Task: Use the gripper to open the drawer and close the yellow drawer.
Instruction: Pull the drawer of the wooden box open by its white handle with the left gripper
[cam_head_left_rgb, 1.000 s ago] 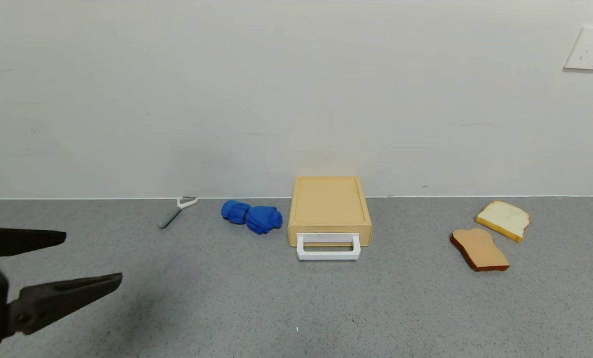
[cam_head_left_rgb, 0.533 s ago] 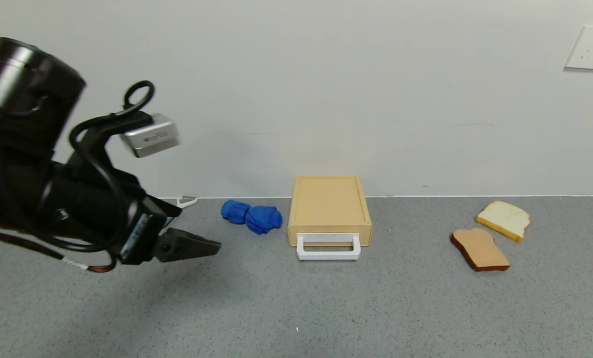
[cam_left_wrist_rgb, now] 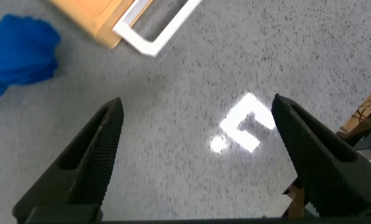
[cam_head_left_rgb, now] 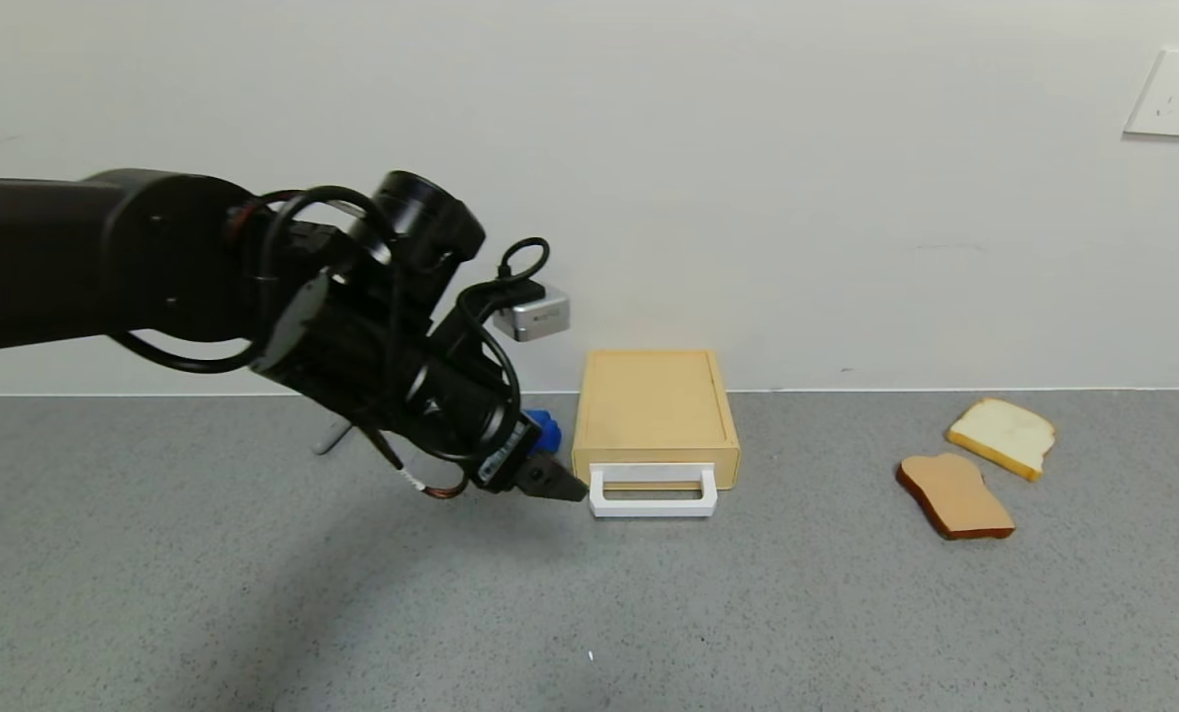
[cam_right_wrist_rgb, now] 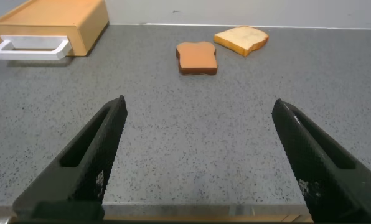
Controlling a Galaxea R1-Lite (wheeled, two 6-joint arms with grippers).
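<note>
The tan-yellow drawer box [cam_head_left_rgb: 654, 405] stands against the back wall, its drawer pushed in and its white loop handle [cam_head_left_rgb: 653, 491] at the front. My left gripper [cam_head_left_rgb: 558, 485], on a black cable-wrapped arm, hovers just left of the handle's left end. In the left wrist view the left gripper [cam_left_wrist_rgb: 198, 109] is open and empty over bare counter, with the handle [cam_left_wrist_rgb: 154, 28] ahead of it. My right gripper [cam_right_wrist_rgb: 199, 107] is open and empty near the counter's front edge; it does not show in the head view.
A blue cloth [cam_head_left_rgb: 547, 430] lies left of the box, mostly hidden behind the left arm. A grey peeler [cam_head_left_rgb: 330, 435] lies farther left. Two bread slices, brown [cam_head_left_rgb: 953, 496] and white [cam_head_left_rgb: 1003, 435], lie at the right. A wall socket [cam_head_left_rgb: 1171, 92] is at the upper right.
My left arm has swung in from the far left towards the drawer, and its gripper now sits beside the handle's left end. The drawer has not moved.
</note>
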